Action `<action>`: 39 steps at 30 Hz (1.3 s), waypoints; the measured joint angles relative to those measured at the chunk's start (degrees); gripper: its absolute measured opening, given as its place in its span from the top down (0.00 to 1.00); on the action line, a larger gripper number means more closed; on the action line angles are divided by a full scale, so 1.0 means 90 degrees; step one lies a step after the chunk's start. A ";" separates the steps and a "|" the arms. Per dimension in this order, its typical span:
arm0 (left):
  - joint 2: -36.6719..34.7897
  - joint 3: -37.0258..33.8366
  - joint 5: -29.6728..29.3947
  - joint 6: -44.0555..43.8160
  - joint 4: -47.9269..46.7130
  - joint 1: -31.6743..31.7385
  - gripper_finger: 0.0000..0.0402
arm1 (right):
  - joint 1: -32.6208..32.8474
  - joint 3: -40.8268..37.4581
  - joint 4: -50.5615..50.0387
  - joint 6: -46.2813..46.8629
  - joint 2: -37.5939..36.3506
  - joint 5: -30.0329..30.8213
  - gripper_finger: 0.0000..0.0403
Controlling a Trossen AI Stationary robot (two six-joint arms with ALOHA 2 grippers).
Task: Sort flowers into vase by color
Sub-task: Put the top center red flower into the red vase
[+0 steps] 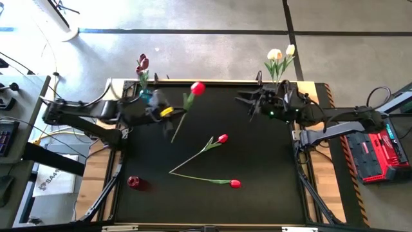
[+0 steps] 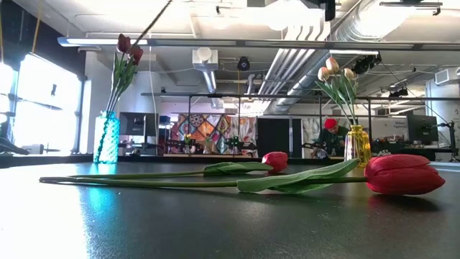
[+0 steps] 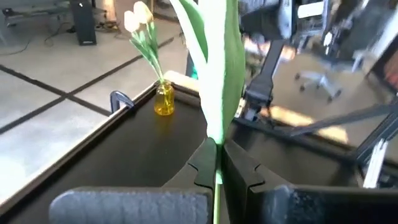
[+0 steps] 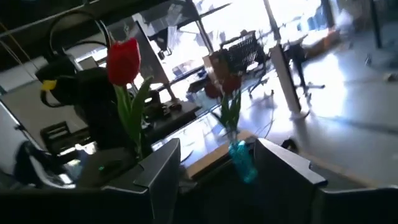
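Observation:
My left gripper (image 1: 174, 118) is shut on a red tulip (image 1: 197, 88), held up over the table's far left part. Its green leaf (image 3: 214, 68) rises past the fingers in the left wrist view. My right gripper (image 1: 247, 103) stands open near the far right, with nothing between its fingers (image 4: 158, 165). Two more red tulips (image 1: 223, 138) (image 1: 234, 183) lie flat on the black table. A blue vase (image 1: 145, 95) with dark red flowers (image 1: 141, 63) stands at the far left. A yellow vase (image 3: 163, 99) with cream flowers (image 1: 280, 55) stands at the far right. My left gripper pinches the tulip's thin green stem (image 3: 216, 149) between its two fingers, just below the leaf. The fingers come about level from the table's left and lie across the stem. The flower is lifted clear of the table and tilted, its head (image 4: 123, 59) toward the far edge and its stem end (image 1: 172, 138) hanging nearer.
A small red object (image 1: 133, 182) lies at the table's near left. A red case (image 1: 376, 151) sits beyond the right edge. The two lying tulips' stems cross the table's middle (image 2: 180, 180). A person in a red cap (image 2: 330, 129) shows far off in the room.

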 joint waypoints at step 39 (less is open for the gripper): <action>-0.2855 -0.2530 -0.3070 0.0106 0.0657 -0.7513 1.00 | 0.2028 0.0000 0.0209 0.4742 0.2744 0.1126 0.52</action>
